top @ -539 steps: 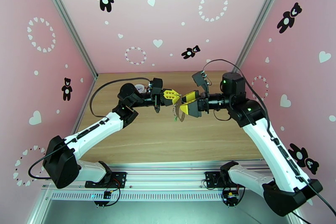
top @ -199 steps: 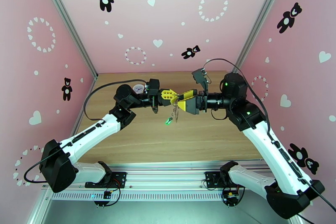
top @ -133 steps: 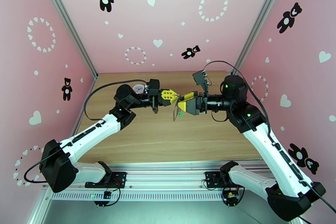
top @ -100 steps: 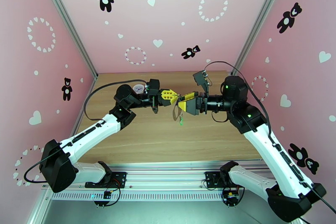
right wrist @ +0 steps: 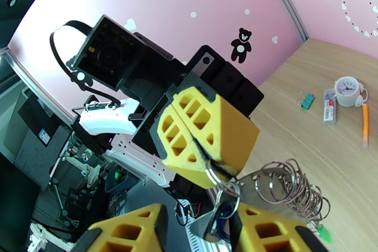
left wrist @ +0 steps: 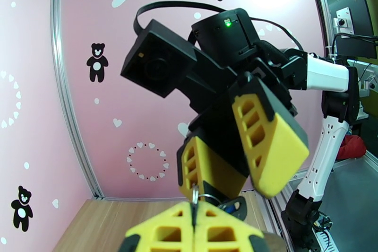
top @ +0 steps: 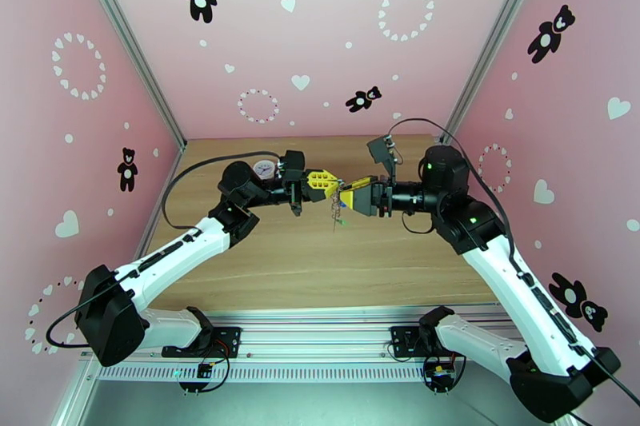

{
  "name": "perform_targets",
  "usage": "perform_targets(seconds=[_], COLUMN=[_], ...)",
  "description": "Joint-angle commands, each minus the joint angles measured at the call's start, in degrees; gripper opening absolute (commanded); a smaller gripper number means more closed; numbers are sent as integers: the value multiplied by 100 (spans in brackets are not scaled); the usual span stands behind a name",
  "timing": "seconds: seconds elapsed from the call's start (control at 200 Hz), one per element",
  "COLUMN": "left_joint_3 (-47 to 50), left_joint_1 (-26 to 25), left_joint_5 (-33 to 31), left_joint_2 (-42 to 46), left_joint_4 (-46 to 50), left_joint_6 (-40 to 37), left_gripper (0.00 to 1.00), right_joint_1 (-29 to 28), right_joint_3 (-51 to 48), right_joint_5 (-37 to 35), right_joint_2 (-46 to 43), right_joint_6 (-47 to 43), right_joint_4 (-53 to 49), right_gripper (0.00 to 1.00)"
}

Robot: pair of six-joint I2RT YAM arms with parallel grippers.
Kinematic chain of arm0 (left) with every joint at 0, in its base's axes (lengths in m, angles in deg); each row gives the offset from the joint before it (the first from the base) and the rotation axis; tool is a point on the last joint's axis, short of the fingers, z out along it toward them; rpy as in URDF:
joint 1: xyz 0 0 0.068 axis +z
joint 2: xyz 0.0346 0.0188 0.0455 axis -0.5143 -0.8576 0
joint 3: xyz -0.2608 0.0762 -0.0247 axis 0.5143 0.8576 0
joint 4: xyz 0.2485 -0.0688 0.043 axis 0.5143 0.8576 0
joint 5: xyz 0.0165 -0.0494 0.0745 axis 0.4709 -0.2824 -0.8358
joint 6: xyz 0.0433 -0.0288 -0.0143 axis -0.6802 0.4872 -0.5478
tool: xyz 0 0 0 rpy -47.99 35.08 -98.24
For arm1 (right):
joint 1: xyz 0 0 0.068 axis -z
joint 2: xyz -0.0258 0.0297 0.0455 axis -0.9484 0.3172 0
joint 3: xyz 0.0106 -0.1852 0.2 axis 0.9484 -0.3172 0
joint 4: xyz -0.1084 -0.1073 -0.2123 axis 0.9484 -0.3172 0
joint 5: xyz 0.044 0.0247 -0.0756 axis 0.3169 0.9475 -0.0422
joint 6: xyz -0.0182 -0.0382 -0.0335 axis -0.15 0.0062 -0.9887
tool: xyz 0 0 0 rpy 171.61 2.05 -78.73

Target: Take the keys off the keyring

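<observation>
Pink, bear-printed walls enclose the tabletop (top: 304,268). Above its middle, nearer the far edge, the keyring (top: 337,208) hangs in the air. It dangles shorter and steadier than a second ago, when its green-tagged key (top: 339,220) swung lower and further toward the left edge. Its long axis runs about straight down, with the green tag lowest and pointing at the tabletop. The left gripper (right wrist: 211,167) pinches the top wire ring, fingers pressed together. The right gripper (right wrist: 198,231) has narrowed around the blue-tagged key (right wrist: 218,215), but a gap shows on one side, so it is not clamped yet. Pulling that key off looks like the step now starting.
</observation>
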Motion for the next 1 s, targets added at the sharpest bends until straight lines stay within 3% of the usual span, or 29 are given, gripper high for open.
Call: perform_targets(seconds=[0.0,0.29,0.385,0.616,0.996], left_joint_3=[37,69,107,250,224], left_joint_1=[50,54,53,10,-188], left_joint_5=[-137,-169,-312,-727,-1209], left_joint_2=[153,177,189,293,345], left_joint_4=[-83,-77,-91,-77,518], left_joint_6=[-67,-102,-95,-175,-709], left_gripper=[0,0,0,0,0], right_joint_1=[-4,-7,-13,-52,-253], right_joint_3=[-50,2,-11,-26,6], right_joint_5=[-106,-380,-514,-949,-1628], right_joint_2=[41,111,60,-35,-164], right_joint_6=[-25,-159,-289,-681,-1326], right_joint_4=[-24,-243,-359,-616,-781], right_gripper=[28,17,9,0,0])
